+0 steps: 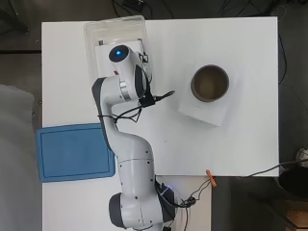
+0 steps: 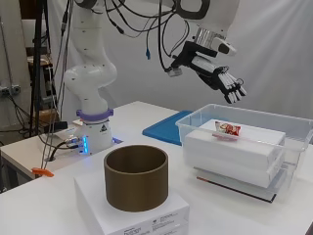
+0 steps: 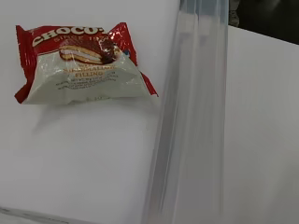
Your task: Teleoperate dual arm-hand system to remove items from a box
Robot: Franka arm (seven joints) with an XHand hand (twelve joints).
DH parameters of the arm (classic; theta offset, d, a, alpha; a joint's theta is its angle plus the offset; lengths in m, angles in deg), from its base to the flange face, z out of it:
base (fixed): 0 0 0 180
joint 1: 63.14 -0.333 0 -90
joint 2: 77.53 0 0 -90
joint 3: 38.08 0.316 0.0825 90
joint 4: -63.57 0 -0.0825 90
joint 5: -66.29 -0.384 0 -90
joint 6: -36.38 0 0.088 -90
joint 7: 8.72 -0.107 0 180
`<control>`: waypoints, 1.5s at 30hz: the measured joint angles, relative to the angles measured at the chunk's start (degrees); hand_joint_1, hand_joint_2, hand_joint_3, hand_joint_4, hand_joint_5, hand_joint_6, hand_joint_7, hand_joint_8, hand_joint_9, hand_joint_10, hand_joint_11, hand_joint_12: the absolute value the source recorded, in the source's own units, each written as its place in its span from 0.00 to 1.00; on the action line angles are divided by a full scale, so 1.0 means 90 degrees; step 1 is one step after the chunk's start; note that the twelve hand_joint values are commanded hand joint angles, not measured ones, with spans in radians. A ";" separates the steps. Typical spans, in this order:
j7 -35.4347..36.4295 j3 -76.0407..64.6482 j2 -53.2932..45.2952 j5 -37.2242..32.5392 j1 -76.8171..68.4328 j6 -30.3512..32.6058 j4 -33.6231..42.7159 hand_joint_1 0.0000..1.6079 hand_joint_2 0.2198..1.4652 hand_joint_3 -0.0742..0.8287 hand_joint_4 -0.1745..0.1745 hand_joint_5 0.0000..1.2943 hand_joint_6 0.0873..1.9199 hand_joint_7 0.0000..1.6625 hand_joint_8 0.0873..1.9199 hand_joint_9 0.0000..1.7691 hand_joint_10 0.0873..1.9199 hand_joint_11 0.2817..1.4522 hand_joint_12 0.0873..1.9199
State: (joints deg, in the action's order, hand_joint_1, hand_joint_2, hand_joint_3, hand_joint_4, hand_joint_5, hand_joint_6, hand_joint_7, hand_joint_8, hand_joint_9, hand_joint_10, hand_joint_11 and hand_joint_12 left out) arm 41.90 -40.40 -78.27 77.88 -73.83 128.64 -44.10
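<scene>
The hand (image 2: 215, 73) hangs in the air above the clear plastic box (image 2: 195, 128), its fingers (image 2: 234, 89) stretched nearly straight and slanting down toward the box's contents; it holds nothing and touches nothing. That pose reads as the approach to a pick, with the fingers kept apart so they can drop over the item from above. Directly beneath, a snack cake in a red and white wrapper (image 3: 81, 63) lies flat on top of white rectangular packs (image 2: 234, 147) stacked inside the box, just beside one of its clear walls (image 3: 191, 116). The stack lifts the snack close to the rim, which should spare the hand a deep reach, though the nearby wall leaves little room on that side. The box stands at a far corner of the white counter (image 1: 250, 48), seen from the arm's base. Well apart from it, toward the opposite side edge of the counter, a brown open-topped cylinder (image 1: 210, 83) stands upright on a white flat pack (image 1: 211, 113), a likely place to drop the snack. A blue tray-like lid (image 1: 72, 151) lies at the counter's edge on the box's side, nearer the arm's base, and an orange clip (image 1: 211, 178) sits at the near edge.
</scene>
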 joint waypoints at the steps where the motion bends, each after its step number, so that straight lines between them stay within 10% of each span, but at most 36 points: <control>1: 0.0108 -0.0007 0.0020 0.0004 0.0011 0.0054 -0.0062 0.12 0.50 0.06 0.44 0.10 0.00 0.20 0.00 0.27 0.00 0.19 0.00; 12: 0.1353 0.0121 0.0246 0.0299 0.0057 0.1031 -0.1632 0.18 0.49 0.08 0.47 0.09 0.00 0.16 0.00 0.24 0.00 0.20 0.00; 18: 0.1372 0.0033 0.0489 0.0530 0.0068 0.3097 -0.2387 0.23 0.51 0.09 0.46 0.10 0.00 0.13 0.00 0.22 0.00 0.18 0.00; 28: 0.1752 -0.0065 -0.0595 0.0593 0.0077 0.2670 -0.1382 0.27 0.52 0.08 0.44 0.14 0.00 0.21 0.00 0.27 0.00 0.20 0.00; 30: 0.2178 -0.0132 -0.0472 0.0594 0.0123 0.3009 -0.1790 0.40 0.57 0.09 0.50 0.33 0.00 0.33 0.00 0.36 0.00 0.25 0.00; 31: 0.2220 -0.0155 -0.0428 0.0624 0.0137 0.3119 -0.1928 0.58 0.62 0.09 0.33 0.46 0.20 0.46 0.11 0.49 0.09 0.35 0.00; 34: 0.2151 -0.0482 -0.0087 0.0787 -0.0087 0.3185 -0.2134 0.79 0.70 0.09 0.05 0.60 0.49 0.63 0.40 0.68 0.34 0.35 0.50; 41: 0.4545 -0.1099 0.0301 -0.0510 -0.0382 0.3880 -0.2672 0.85 0.73 0.08 0.00 0.56 0.67 0.56 0.45 0.61 0.48 0.31 0.33; 45: 0.5119 -0.1050 0.0862 -0.1274 -0.0349 0.4660 -0.2863 0.85 0.72 0.08 0.02 0.57 0.67 0.59 0.40 0.63 0.47 0.30 0.46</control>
State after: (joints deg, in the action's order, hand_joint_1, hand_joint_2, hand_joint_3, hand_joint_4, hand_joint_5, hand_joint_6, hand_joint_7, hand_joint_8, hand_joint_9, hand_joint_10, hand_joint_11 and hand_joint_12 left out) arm 87.97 -49.85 -70.51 66.41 -76.97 170.59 -69.87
